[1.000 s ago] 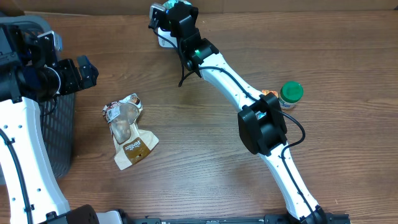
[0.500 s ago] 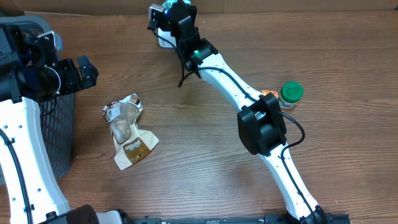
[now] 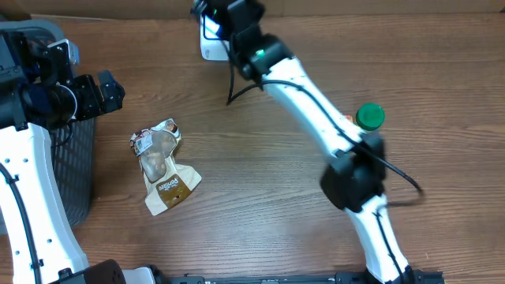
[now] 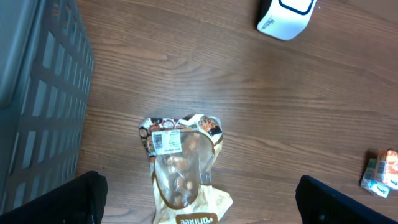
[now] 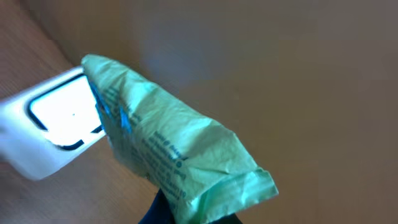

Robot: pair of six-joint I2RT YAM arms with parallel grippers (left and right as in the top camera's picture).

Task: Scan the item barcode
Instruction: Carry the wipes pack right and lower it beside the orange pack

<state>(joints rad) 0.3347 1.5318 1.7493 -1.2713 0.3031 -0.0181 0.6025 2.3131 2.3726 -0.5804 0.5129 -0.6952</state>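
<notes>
My right gripper (image 3: 213, 16) is at the far edge of the table, shut on a crinkled green packet (image 5: 169, 149) with blue print. The packet hangs just beside the white scanner (image 5: 53, 124), whose lit window faces it; only dark bits of my right fingers (image 5: 163, 210) show under the packet. The scanner (image 3: 210, 46) also appears in the left wrist view (image 4: 285, 15). My left gripper (image 3: 109, 88) stands open at the left, high above a brown-and-clear snack pouch (image 4: 183, 171) lying flat on the table (image 3: 163, 167).
A dark mesh basket (image 3: 75, 162) stands at the left edge, also seen in the left wrist view (image 4: 43, 93). A green-lidded jar (image 3: 369, 117) sits at the right beside the right arm. A small orange-and-blue box (image 4: 380, 174) lies just left of the jar.
The right arm has swung, its elbow moving right and toward the front, and the gripper with the green packet has shifted slightly right over the scanner. The left arm has not moved.
</notes>
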